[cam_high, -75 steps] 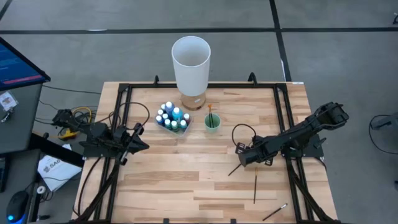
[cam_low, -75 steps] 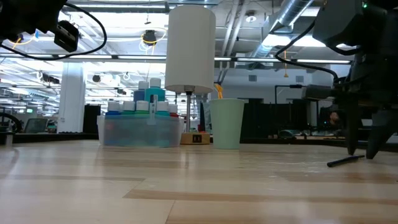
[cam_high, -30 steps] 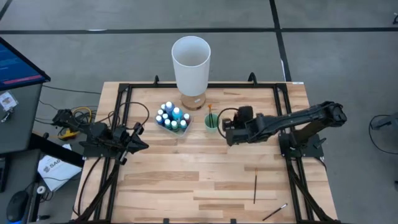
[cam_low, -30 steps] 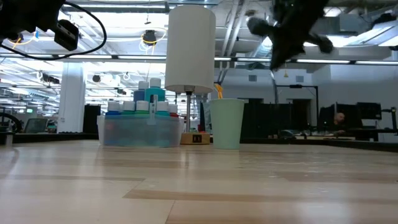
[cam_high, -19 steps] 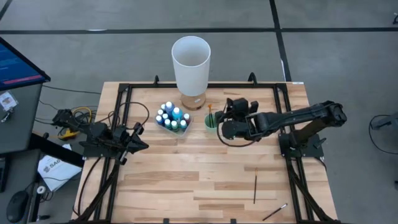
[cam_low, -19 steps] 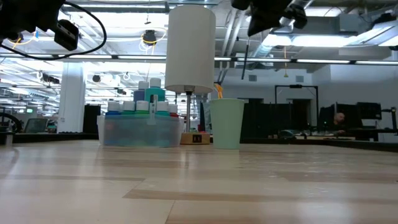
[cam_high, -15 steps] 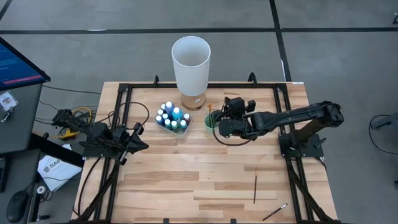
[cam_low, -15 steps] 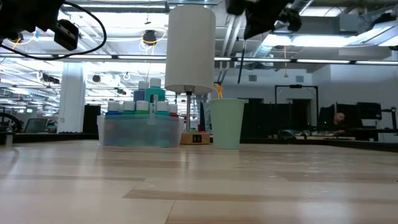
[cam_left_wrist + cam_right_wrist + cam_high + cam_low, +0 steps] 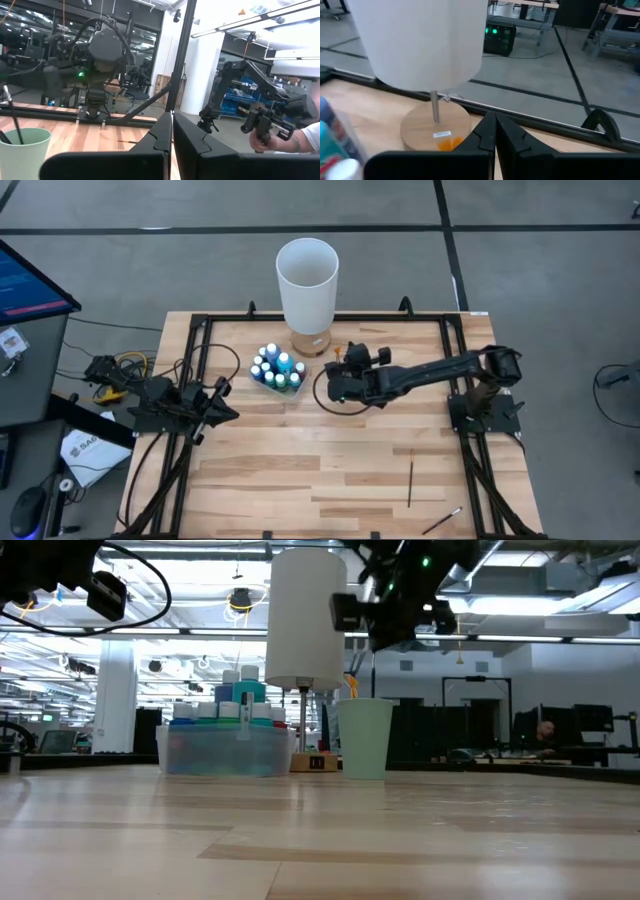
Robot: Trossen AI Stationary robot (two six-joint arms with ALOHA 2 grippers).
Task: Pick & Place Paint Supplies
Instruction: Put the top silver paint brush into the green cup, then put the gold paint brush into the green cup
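stretching under both arms is a pale wood-plank table (image 9: 300, 470) in a big workshop with ceiling pipes and desks behind. the paint bottles (image 9: 276, 369) sit packed in a clear bin near the tall white cylinder (image 9: 307, 280). two brushes (image 9: 410, 483) lie on the near right part of the table, well apart from the bin. the right gripper (image 9: 338, 383) hangs above the small green cup (image 9: 364, 738), fingers pressed together on a thin dark brush (image 9: 373, 673) pointing down into it. the right arm reaches across from its base. the left gripper (image 9: 228, 414) waits at the left edge, fingers together, holding nothing.
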